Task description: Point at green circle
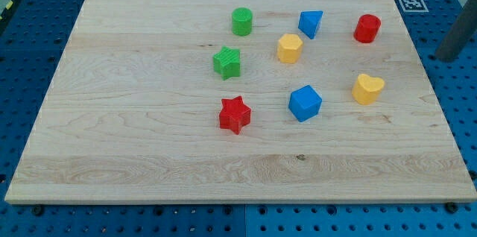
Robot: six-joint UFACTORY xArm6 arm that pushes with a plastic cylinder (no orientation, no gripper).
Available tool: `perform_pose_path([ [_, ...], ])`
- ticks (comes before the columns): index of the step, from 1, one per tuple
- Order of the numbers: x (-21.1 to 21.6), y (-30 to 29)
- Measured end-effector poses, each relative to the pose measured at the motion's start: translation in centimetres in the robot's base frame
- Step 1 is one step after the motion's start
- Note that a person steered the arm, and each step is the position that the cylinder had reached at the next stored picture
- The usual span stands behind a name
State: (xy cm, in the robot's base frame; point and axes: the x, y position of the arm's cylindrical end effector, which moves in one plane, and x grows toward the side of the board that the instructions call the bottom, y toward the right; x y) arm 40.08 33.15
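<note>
Camera view shows us the green circle (241, 21) upright near the counter's (134, 118) top, above the green star (227, 62) and left of the blue triangle (311, 23) — apart from both. Our tip is in sight — we carry jaws.

green star (227, 62), red star (235, 114), blue cube (305, 103), yellow heart (367, 88)

A lab bench: a wooden board (149, 140) on blue perforated tabletop (30, 36) (fiducial marker (411, 2) at its corner).
</note>
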Motion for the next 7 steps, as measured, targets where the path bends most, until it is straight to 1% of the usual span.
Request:
perform_pose_path([
  [1,-0.1,-0.9],
  [2,-0.1,-6.8],
  [3,-0.1,-10.3],
  [4,-0.2,-12.4],
  [5,-1.0,-19.0],
  [6,-1.4,-19.5],
  [7,-4.7,-20.8],
])
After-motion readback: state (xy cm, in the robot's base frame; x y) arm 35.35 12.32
